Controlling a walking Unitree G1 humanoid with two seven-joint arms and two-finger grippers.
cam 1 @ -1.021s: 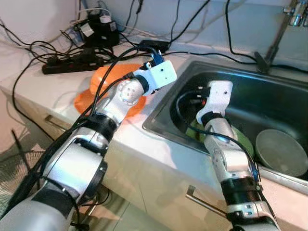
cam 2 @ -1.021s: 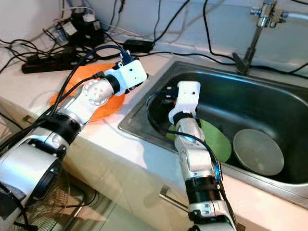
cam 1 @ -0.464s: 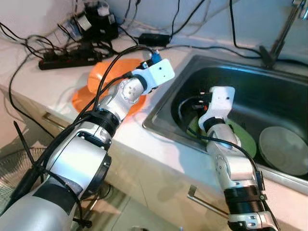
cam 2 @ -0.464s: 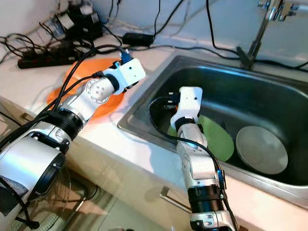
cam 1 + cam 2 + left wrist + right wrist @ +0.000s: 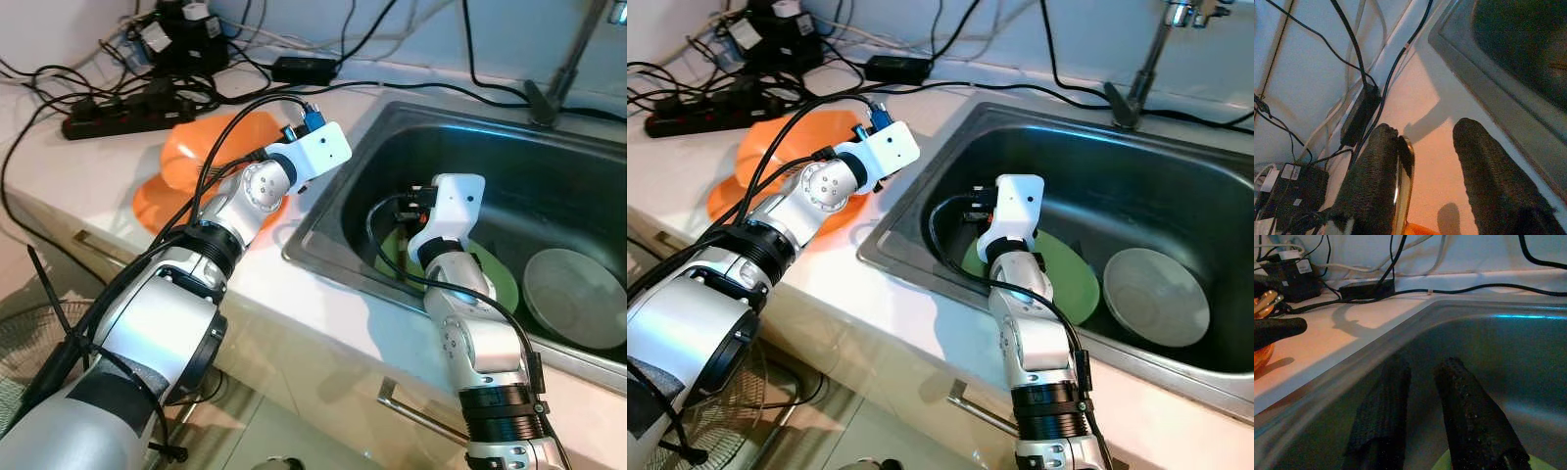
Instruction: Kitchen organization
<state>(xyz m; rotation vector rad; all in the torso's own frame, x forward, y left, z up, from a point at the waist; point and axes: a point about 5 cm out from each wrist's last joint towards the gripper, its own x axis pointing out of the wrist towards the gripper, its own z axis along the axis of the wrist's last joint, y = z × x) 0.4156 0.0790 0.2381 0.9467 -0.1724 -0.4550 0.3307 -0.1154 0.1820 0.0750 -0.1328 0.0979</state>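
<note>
Two grippers held almost the same stations over the last second; what shifted for you was mostly the head camera, which swung and bared more of the sink (image 5: 884, 257). The right gripper (image 5: 1424, 364) stayed down in the basin, fingers parted with nothing between them, just above the green plate (image 5: 1068, 284), which lay flat beside the grey dish (image 5: 1156, 294). The left gripper (image 5: 1425, 129) stayed spread over the counter by the orange dishes (image 5: 191, 162), a shiny rim against one finger. I judged nothing was lifted yet, so the plate's pickup remained ahead.
</note>
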